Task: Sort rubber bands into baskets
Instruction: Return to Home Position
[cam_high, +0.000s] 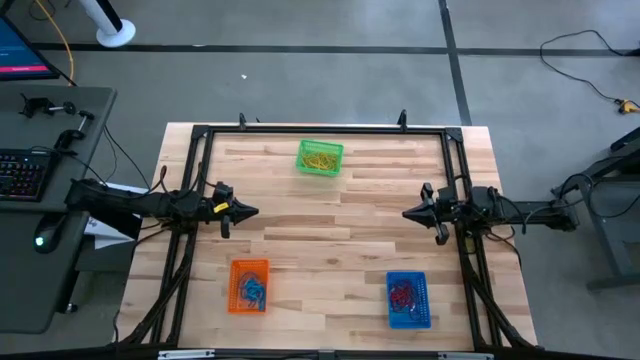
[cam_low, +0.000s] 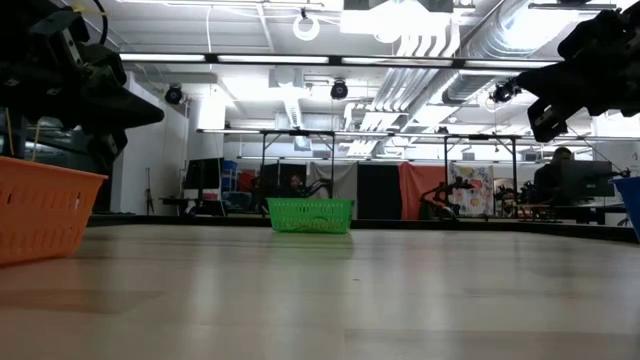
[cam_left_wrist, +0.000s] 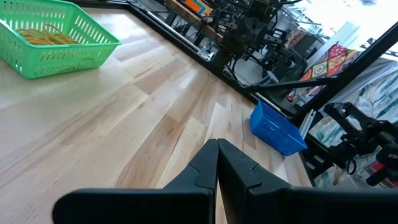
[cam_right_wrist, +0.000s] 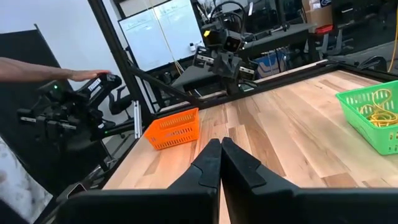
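Three mesh baskets stand on the wooden table. The green basket at the far middle holds yellow rubber bands. The orange basket at the near left holds blue bands. The blue basket at the near right holds red bands. My left gripper hovers shut at the table's left side, above the wood, with nothing in it. My right gripper hovers shut at the right side, pointing across at the left one, also with nothing in it.
A black frame runs round the table's far and side edges. Bare wood lies between the two grippers. A desk with a keyboard stands left of the table. A person's hand rests on gear beyond the table's near edge.
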